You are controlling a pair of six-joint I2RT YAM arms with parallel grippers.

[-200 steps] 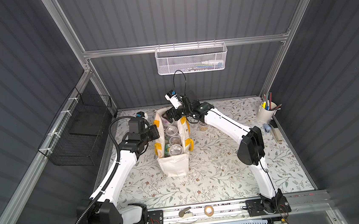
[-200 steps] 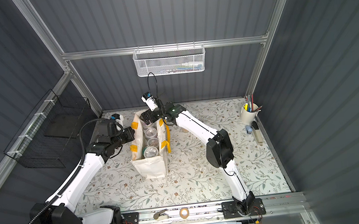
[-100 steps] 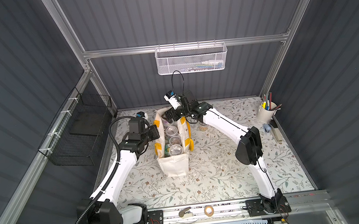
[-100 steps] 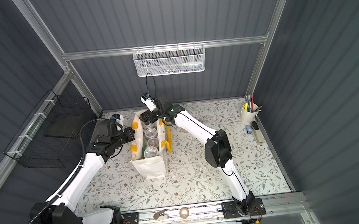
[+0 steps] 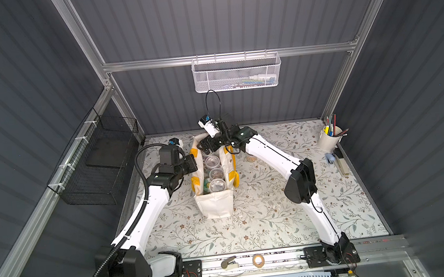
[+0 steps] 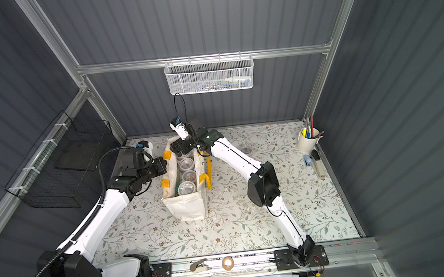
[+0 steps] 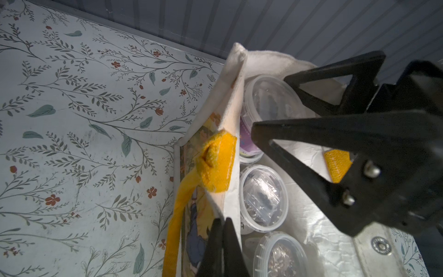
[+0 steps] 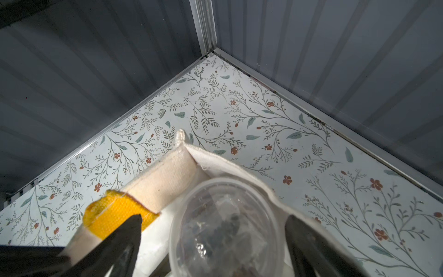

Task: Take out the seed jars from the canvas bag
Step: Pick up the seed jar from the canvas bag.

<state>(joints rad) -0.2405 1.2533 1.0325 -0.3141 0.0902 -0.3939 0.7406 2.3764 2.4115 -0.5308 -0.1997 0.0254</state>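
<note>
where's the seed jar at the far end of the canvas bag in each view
Both top views: seed jar is the farthest of four clear lids in a row inside the canvas bag, partly hidden by the right gripper.
Left wrist: upper middle, partly behind black gripper fingers.
Right wrist: bottom centre, between the open jaws.
Shared landmark: the bag's off-white rim, around the jar in every view.

Floral-print table (image 5: 250, 224). White pen cup (image 5: 330, 141) at its far right corner, pens and markers upright in it. Just in front of the cup, along the right edge: small blue item (image 5: 330, 158) and a beige-black stapler-like thing (image 5: 341, 163), too small to tell. White mesh basket (image 5: 237, 73) hangs on back rail, black wire basket (image 5: 100, 166) on left wall. Tape roll (image 5: 258, 260) and beige clip (image 5: 229, 263) on front rail.
</note>
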